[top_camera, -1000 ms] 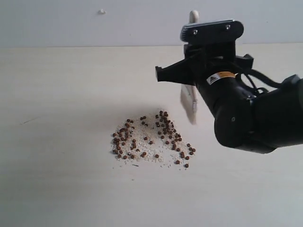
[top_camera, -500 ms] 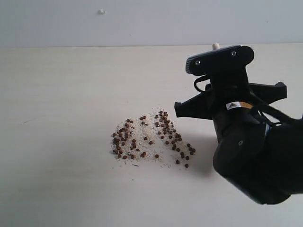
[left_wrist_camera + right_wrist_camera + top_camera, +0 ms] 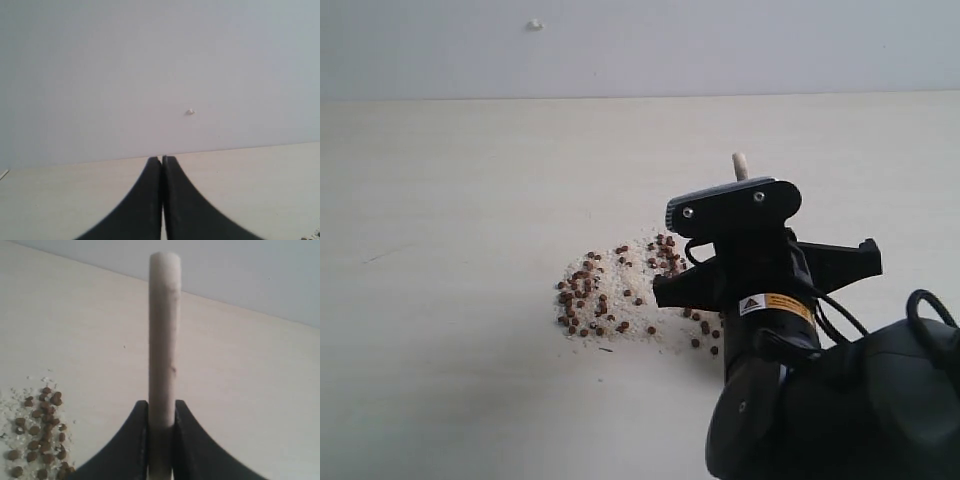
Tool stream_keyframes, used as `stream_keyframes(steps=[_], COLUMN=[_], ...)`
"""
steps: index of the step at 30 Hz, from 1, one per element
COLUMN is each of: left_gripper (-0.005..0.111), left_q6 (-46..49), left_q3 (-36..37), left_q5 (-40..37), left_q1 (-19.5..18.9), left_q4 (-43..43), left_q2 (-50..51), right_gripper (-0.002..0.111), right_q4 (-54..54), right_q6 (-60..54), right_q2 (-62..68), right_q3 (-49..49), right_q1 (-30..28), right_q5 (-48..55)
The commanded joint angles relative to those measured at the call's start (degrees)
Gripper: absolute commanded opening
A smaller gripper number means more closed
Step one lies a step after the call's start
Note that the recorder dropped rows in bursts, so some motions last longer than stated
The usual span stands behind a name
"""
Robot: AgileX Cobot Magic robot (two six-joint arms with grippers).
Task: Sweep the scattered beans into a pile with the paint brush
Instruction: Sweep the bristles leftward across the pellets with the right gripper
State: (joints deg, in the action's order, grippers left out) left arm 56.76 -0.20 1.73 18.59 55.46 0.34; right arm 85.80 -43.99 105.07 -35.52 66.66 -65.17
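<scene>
Pinching brush (image 3: pixel 164 330) handle, right gripper (image 3: pixel 161 412) jaws; tip pokes up at exterior centre. Wood likely light, stiff; grip on handle suits. Beans (image 3: pixel 610 295) loose, apt to roll, centre-left on table (image 3: pixel 440 200). Left gripper (image 3: pixel 161 167) jaws pressed together, empty.

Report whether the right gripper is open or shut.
Shut on the paint brush. In the right wrist view, the right gripper has its fingers pressed against both sides of the pale handle.

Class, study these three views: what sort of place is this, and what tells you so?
Probably a robot test bench, not a home: a bare pale tabletop against a plain wall, the right tool clamped on a paint brush, and beans scattered on the surface.
</scene>
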Motion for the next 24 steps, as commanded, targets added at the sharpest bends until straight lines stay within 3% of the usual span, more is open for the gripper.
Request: stream_keyframes(steps=[1, 6, 13, 24], left_gripper=[0.0, 0.0, 0.0, 0.0], left_q6=[0.08, 0.08, 0.08, 0.08], left_q3=[0.2, 0.2, 0.2, 0.2], left_q5=[0.03, 0.03, 0.03, 0.03], left_q1=[-0.13, -0.13, -0.13, -0.13], left_q4=[0.32, 0.32, 0.32, 0.32], left_q2=[-0.34, -0.34, -0.34, -0.34], right_gripper=[0.0, 0.0, 0.0, 0.0], right_q4=[-0.83, -2.16, -2.03, -5.0], right_q6=[3.46, 3.69, 3.32, -2.13], right_q2=[1.7, 3.21, 6.97, 2.1], right_q3=[-3.45, -8.83, -15.47, -16.95], right_q1=[0.67, 0.67, 0.34, 0.33], right_q5=[4.99, 5.41, -1.93, -4.79])
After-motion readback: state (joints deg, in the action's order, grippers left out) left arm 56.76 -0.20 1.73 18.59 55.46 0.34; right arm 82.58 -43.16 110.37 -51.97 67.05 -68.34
